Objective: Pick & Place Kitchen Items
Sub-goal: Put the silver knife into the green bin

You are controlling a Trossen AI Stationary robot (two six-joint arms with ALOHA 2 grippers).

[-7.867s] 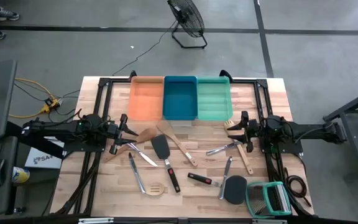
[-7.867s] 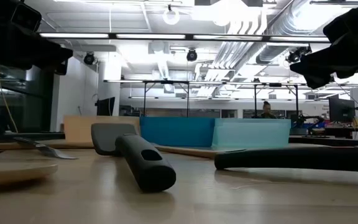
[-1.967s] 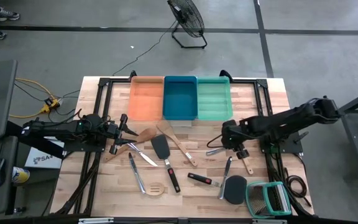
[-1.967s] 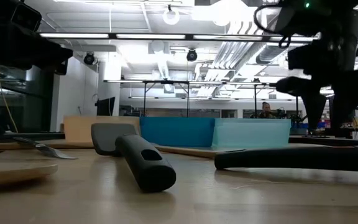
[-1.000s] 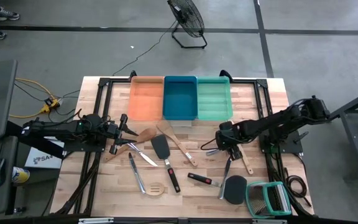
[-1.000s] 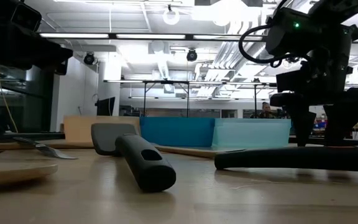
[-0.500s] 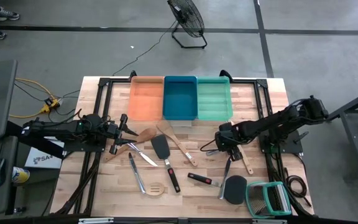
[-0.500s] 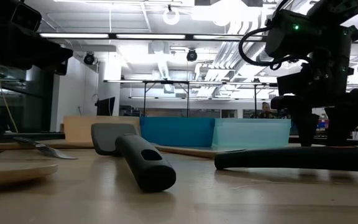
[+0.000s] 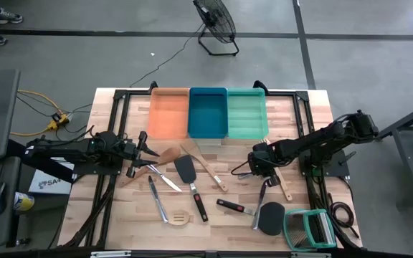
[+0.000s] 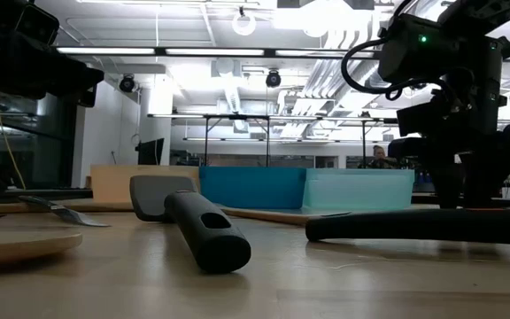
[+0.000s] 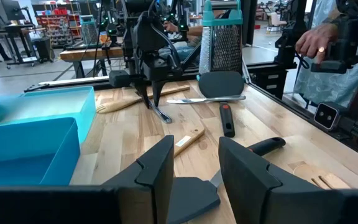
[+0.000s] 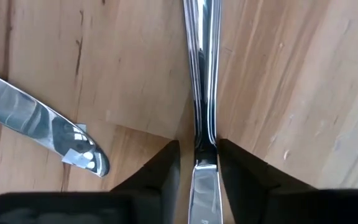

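Right gripper is lowered to the table, its fingers straddling the handle of a silver utensil and closing on it. This utensil lies in front of the teal tray, a silver knife just beside it. Left gripper, slightly spread and empty, waits in front of the orange tray.

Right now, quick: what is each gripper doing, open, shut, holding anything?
Left gripper: open, empty, waiting at the table's left side.
Right gripper: down at the table, fingers part open and closing around a silver utensil handle.
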